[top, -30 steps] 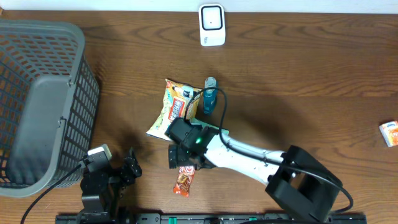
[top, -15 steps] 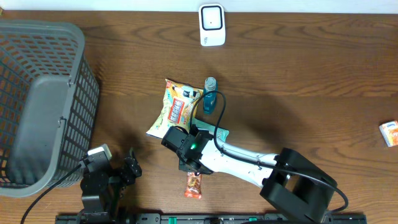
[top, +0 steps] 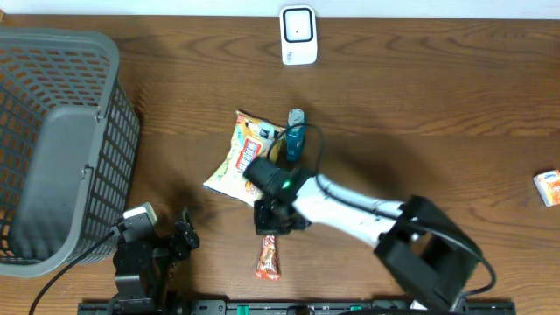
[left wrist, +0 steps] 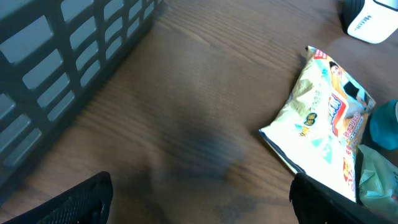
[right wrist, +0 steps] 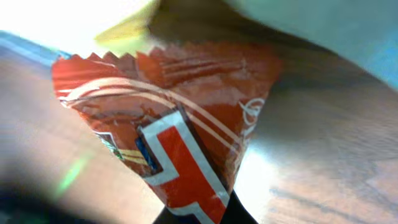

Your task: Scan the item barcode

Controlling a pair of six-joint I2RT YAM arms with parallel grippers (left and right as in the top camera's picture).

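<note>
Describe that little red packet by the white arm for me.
The red snack bar is a small, glossy, foil-like wrapper, orange-red with white and dark stripes and a zigzag-cut end. The right gripper is shut on one end; the rest points toward the near edge of the table, just below the yellow chip bag.

In your right wrist view the red snack wrapper (right wrist: 180, 124) is crowding the lens and blurring, its lower tip disappearing between dark fingers at the bottom edge. Overhead, the right gripper (top: 270, 234) is hiding its fingertips under the wrist body, and the wrapper's print is showing too small to read. The scanner (left wrist: 373, 18) is getting cropped in the left wrist view's corner.
</note>
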